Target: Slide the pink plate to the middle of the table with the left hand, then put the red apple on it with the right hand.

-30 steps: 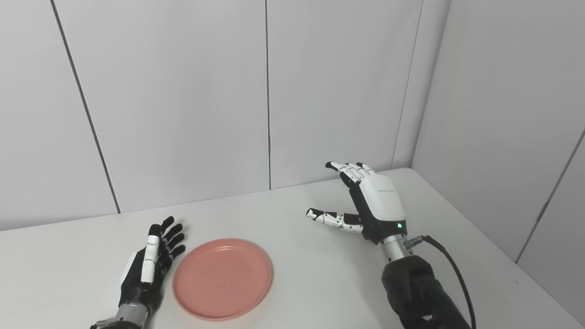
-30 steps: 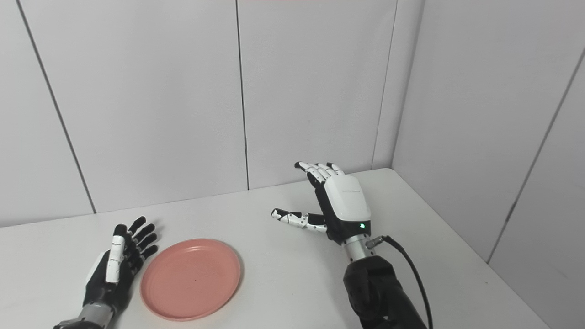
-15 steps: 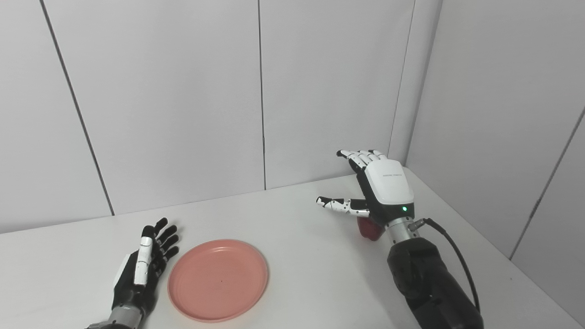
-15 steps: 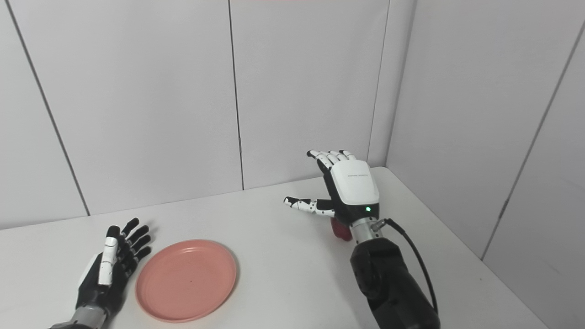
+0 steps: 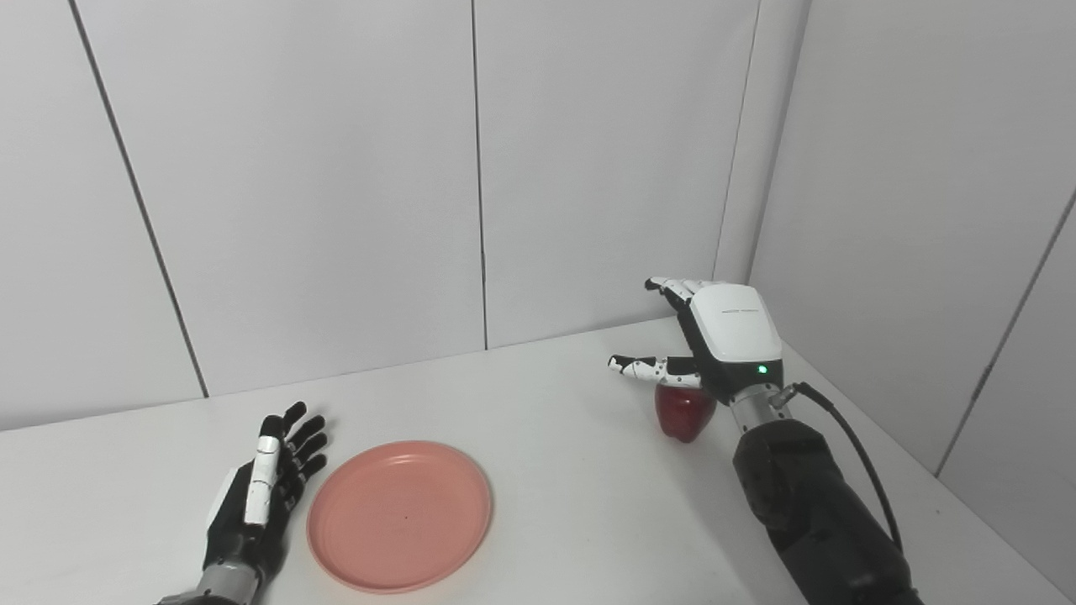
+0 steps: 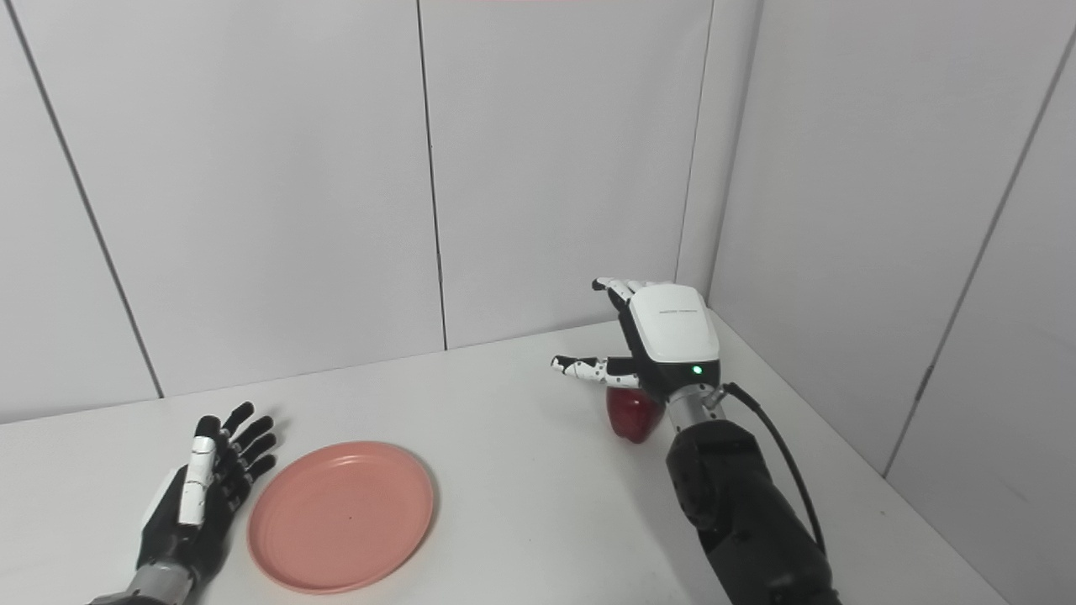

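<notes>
The pink plate (image 5: 399, 514) lies flat on the white table (image 5: 555, 470), left of centre near the front edge. My left hand (image 5: 261, 491) rests open beside the plate's left rim, fingers spread, holding nothing. The red apple (image 5: 684, 411) stands on the table towards the right rear. My right hand (image 5: 714, 340) hovers over the apple with its fingers apart and open; its palm hides the apple's top, and the thumb (image 5: 647, 367) sticks out to the left above it.
Grey wall panels close off the back and right sides, meeting in a corner (image 5: 744, 210) behind the apple. The table's right edge (image 5: 925, 479) runs close beside my right forearm (image 5: 807, 504).
My right hand has moved back and to the right, uncovering the apple, and now sits above it. The camera has shifted slightly. The left hand and plate stay put.
</notes>
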### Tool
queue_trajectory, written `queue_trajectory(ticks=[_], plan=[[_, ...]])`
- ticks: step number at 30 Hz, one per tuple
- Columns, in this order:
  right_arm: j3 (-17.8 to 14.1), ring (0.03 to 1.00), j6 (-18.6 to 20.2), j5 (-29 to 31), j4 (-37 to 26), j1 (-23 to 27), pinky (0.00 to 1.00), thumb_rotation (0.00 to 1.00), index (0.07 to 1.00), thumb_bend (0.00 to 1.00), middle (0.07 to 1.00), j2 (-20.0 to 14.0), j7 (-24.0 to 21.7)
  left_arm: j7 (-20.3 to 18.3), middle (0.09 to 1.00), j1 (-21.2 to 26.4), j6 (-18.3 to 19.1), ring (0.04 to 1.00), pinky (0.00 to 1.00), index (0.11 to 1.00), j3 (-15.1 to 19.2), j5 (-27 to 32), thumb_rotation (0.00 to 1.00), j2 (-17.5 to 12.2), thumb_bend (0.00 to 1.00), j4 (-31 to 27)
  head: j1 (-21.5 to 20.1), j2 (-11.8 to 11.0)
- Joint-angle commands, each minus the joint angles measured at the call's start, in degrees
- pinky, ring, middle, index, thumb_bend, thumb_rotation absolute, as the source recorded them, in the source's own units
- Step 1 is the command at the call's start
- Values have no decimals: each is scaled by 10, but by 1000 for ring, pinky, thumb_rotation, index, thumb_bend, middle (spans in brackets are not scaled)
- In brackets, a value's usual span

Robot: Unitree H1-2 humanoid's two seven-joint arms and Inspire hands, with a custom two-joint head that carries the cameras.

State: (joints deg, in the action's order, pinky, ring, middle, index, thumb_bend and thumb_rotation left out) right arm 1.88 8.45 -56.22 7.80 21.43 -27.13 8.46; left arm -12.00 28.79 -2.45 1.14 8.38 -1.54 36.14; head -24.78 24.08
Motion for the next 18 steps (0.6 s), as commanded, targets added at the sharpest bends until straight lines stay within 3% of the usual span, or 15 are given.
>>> queue_trajectory(ticks=[1, 6, 10, 18], plan=[[-2, 705, 20, 4, -9, 31, 675, 788, 751, 810, 733, -14, -2, -1, 909, -19, 48, 919, 917, 932, 0, -1, 954, -11, 730, 17, 0, 2], [3, 667, 35, 14, 7, 33, 610, 783, 754, 812, 716, -18, -14, 0, 907, -22, 61, 913, 918, 927, 0, -1, 949, -12, 748, 3, -2, 5], [3, 596, 39, 25, 21, 34, 488, 771, 754, 813, 677, -20, -23, -7, 924, -21, 61, 931, 956, 934, 4, 5, 948, -13, 738, 7, -3, 7], [6, 559, 45, 41, 45, 28, 452, 767, 742, 816, 665, -23, -27, -4, 917, -23, 63, 930, 961, 934, 1, 6, 945, -11, 729, 3, 2, 11]])
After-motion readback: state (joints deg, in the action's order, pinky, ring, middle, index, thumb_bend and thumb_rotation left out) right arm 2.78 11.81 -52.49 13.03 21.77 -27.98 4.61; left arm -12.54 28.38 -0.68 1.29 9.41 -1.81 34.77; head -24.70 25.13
